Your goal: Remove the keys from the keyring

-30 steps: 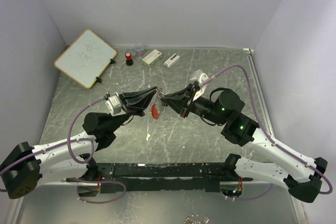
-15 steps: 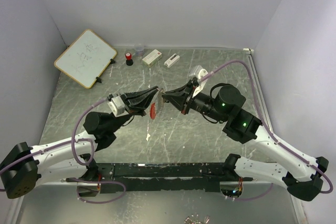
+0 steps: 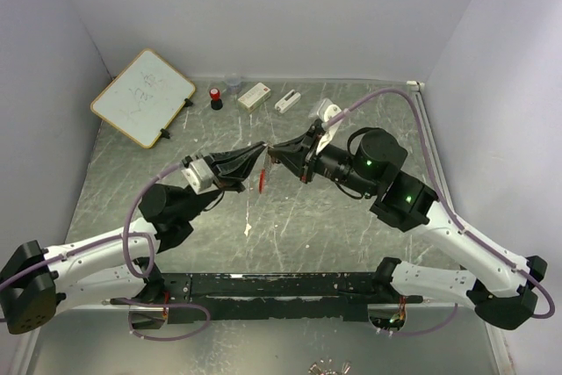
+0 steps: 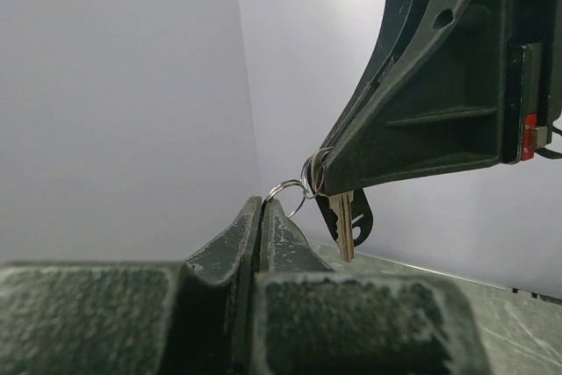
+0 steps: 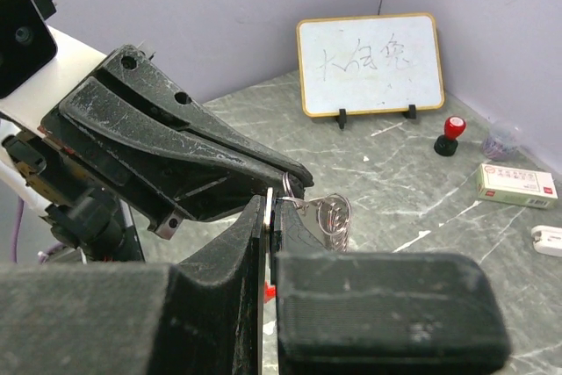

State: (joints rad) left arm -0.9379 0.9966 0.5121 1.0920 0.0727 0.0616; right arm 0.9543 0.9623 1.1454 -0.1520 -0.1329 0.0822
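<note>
My left claw (image 4: 262,204) and right claw (image 5: 270,201) meet tip to tip, both clenched on the keyring (image 4: 288,191) between them. The keys (image 4: 345,221) dangle just under my right claw, and none looks freed yet.

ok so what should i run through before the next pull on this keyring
1. Left gripper shut on the keyring: ok.
2. Right gripper shut on the keyring too: ok.
3. Key off the ring: not ok, it hangs from it.
4. Keyring lifted off the table: ok.
5. Red clip hanging below the fingertips, not pinched: ok.
6. Ring's coil pried open: cannot tell.
</note>
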